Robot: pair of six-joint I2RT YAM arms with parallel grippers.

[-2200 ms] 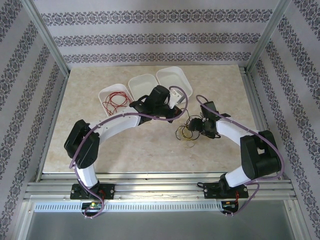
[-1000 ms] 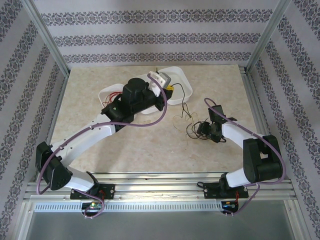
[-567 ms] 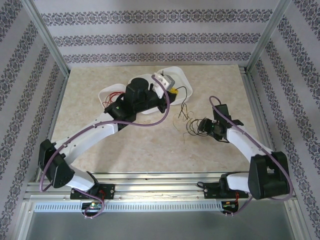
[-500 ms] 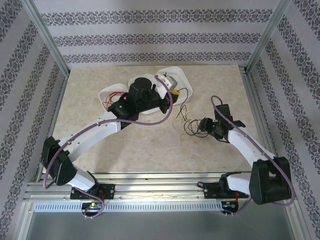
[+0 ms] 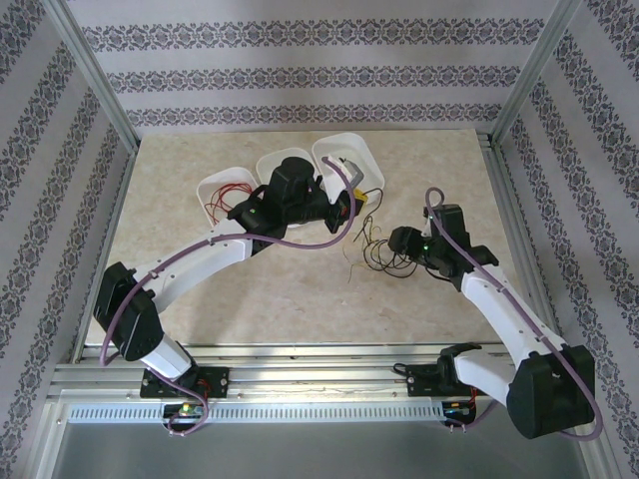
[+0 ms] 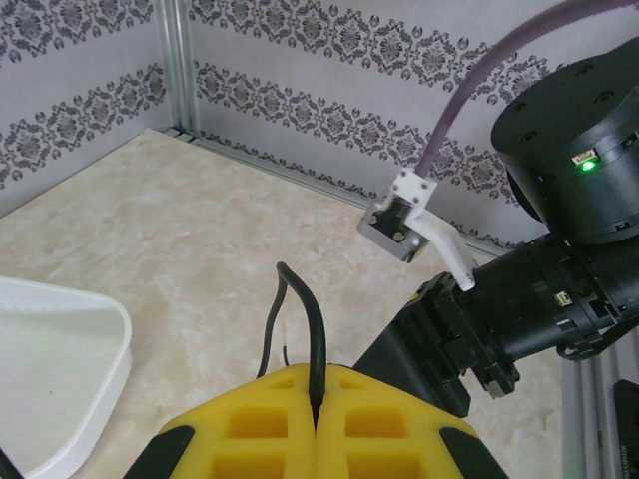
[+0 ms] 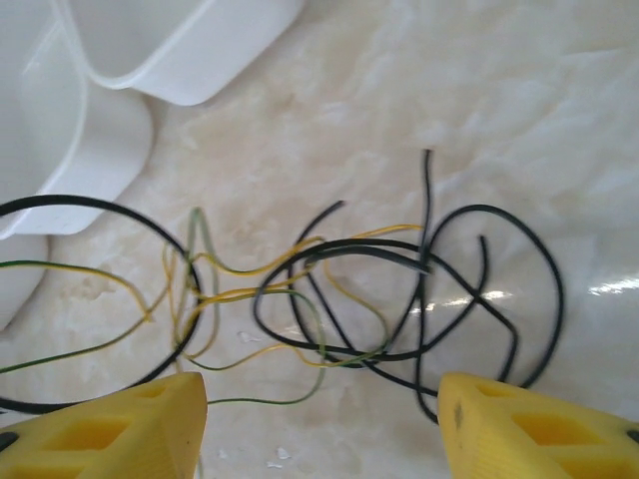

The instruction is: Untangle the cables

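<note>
A black cable (image 6: 316, 334) is pinched between the closed fingers of the left gripper (image 6: 317, 391), which is held near the white trays (image 5: 345, 141). The right gripper (image 7: 319, 424) is held open, nothing grasped, above the tangle of black and yellow cables (image 7: 344, 299) lying on the tabletop (image 5: 300, 299). Red cables (image 5: 226, 207) are seen in the leftmost tray (image 5: 214, 181)

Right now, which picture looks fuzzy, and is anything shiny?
Right wrist view: the cables look a little fuzzy, and the table has shiny white streaks of glare. Left wrist view: the black cable looks sharp. Top view: even light, soft shadows.
</note>
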